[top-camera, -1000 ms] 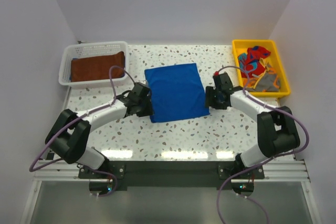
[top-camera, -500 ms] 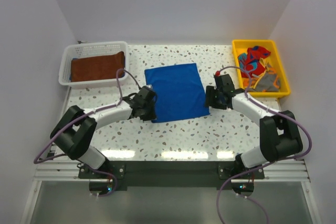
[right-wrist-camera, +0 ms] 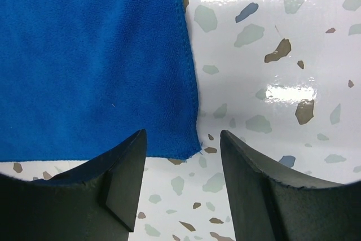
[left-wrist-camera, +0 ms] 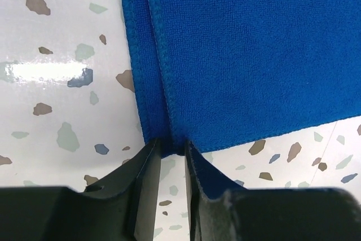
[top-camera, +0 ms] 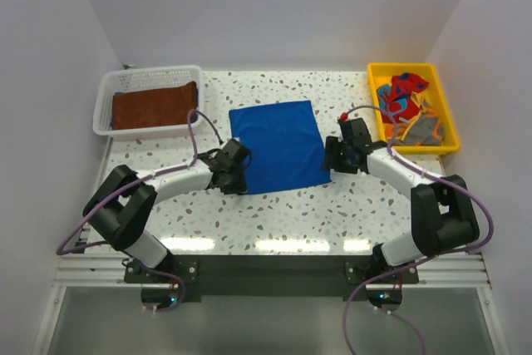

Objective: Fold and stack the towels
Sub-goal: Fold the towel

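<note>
The blue towel is laid flat at the middle of the table, between the two arms. Seen from above it is nearly square, so a long axis cannot be named with confidence. Its side edges are tilted slightly, running from about 11 o'clock to 5 o'clock.

The coming move is judged to turn on the two near corners, at 7 and 5 o'clock of the cloth. The left gripper is set at the near-left corner and the right gripper at the near-right one. Neither arm is clearly nearer, as each is placed at its own corner.

In the left wrist view the towel is spread toward 12 and 1 o'clock from the gripper. Its fingers are drawn narrow, with the corner right at their tips. A strip of table is shown in the gap, and whether cloth is pinched cannot be told. Two stitched edges are seen side by side along that side, so the cloth is judged to be doubled there.

In the right wrist view the towel is spread toward 11 o'clock. The fingers are held wide, with the corner lying on the table between them, and nothing is gripped.

A rust-brown towel is kept in the white basket at 10 o'clock. Crumpled towels are piled in the yellow tray at 2 o'clock.
</note>
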Robot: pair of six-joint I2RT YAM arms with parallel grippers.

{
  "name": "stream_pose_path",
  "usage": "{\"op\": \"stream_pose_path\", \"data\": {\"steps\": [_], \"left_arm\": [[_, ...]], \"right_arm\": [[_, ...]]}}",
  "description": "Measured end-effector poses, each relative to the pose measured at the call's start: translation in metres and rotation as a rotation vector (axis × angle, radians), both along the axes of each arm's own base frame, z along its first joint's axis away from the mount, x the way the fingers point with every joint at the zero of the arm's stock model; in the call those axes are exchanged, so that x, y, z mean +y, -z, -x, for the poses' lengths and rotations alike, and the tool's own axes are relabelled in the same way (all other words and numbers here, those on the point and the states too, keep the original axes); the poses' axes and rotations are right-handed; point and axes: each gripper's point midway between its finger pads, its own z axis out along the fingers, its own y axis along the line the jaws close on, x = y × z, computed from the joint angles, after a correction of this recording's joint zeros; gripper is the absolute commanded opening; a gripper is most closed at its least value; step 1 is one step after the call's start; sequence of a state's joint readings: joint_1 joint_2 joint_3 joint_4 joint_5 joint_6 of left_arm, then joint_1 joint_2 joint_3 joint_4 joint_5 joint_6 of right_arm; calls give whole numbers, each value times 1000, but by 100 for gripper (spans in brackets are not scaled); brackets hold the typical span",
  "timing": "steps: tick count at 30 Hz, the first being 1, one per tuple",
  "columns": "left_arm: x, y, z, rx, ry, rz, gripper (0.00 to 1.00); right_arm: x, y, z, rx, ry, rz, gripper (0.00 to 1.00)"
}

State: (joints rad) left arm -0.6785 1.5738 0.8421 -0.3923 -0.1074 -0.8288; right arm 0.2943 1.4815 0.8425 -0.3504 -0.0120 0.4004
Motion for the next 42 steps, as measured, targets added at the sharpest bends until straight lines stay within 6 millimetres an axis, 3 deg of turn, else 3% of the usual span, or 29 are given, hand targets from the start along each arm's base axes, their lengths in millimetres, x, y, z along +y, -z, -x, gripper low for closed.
{"op": "stream_pose_path", "data": {"steps": [7, 9, 13, 20, 28, 29, 30, 33, 42], "left_arm": [[1, -1, 2, 6, 1, -11, 1], [1, -2, 1, 6, 0, -12, 0], [-1, -11, -4, -7, -3, -12, 0], [-7, -38, -16, -70, -11, 19, 0], [-2, -40, -14, -71, -18, 0, 0], [-2, -40, -14, -71, -19, 1, 4], [-2, -40, -14, -71, -18, 1, 14], [-2, -40, -14, -73, -17, 2, 26], [2, -9, -7, 0, -11, -47, 31]], "right_arm": [[1, 1, 1, 4, -3, -4, 51], [1, 1, 1, 3, -4, -4, 41], [1, 1, 0, 3, -3, -5, 32], [1, 5, 2, 19, 0, -2, 32], [-2, 31, 14, 104, 5, 16, 33], [-1, 31, 13, 100, 4, 11, 33], [-1, 31, 13, 99, 4, 10, 33], [0, 30, 13, 99, 5, 6, 33], [0, 30, 13, 100, 8, 4, 33]]}}
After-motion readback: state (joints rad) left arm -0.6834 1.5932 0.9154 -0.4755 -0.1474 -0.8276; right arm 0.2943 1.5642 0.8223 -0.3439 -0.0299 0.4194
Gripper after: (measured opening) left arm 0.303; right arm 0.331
